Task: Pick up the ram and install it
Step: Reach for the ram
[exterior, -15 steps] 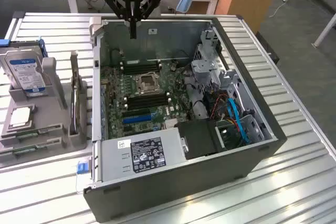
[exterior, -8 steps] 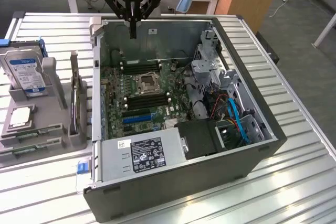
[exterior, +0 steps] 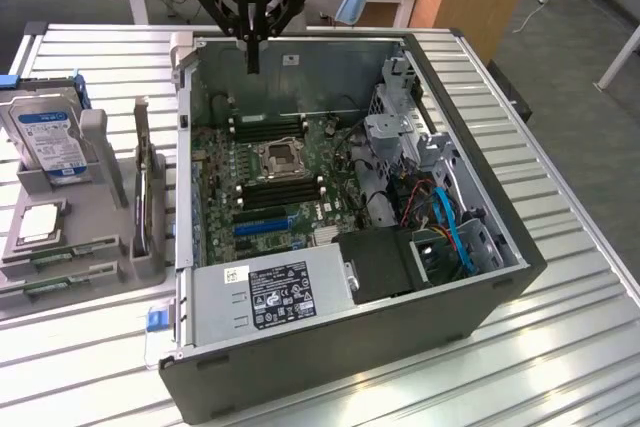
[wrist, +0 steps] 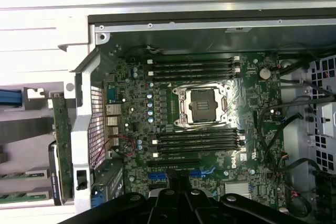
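Note:
Two ram sticks, thin green boards, lie in slots of a grey holder (exterior: 110,247) at the exterior view's left; one ram stick (exterior: 62,252) sits just behind the other (exterior: 55,284). In the wrist view they appear as green strips (wrist: 18,176) (wrist: 21,198). My gripper (exterior: 253,55) hangs shut and empty over the far side of the open computer case (exterior: 350,357), well apart from the ram. The black fingers (wrist: 181,205) point down at the motherboard (wrist: 252,98), whose black memory slots (wrist: 194,66) (wrist: 199,142) flank the processor socket (wrist: 202,106).
On the holder stand a blue-labelled hard drive (exterior: 45,137), a square silver processor (exterior: 38,222) and an upright card (exterior: 145,187). Inside the case are a power supply (exterior: 275,292), drive cages (exterior: 400,127) and coloured cables (exterior: 445,222). The slatted metal table (exterior: 560,277) surrounds it.

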Controlling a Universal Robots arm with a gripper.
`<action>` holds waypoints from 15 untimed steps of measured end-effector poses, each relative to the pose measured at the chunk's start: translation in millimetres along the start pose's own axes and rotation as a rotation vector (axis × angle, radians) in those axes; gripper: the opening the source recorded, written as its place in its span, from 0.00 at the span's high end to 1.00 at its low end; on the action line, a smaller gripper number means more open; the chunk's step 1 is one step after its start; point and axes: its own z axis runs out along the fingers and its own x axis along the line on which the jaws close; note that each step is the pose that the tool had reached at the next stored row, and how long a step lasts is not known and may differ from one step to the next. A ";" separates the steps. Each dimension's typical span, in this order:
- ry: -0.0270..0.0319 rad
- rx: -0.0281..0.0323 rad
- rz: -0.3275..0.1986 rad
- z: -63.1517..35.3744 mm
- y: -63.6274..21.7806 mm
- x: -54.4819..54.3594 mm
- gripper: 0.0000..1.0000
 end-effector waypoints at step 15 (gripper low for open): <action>0.0001 0.0002 0.000 -1.1 -2.9 39.6 0.90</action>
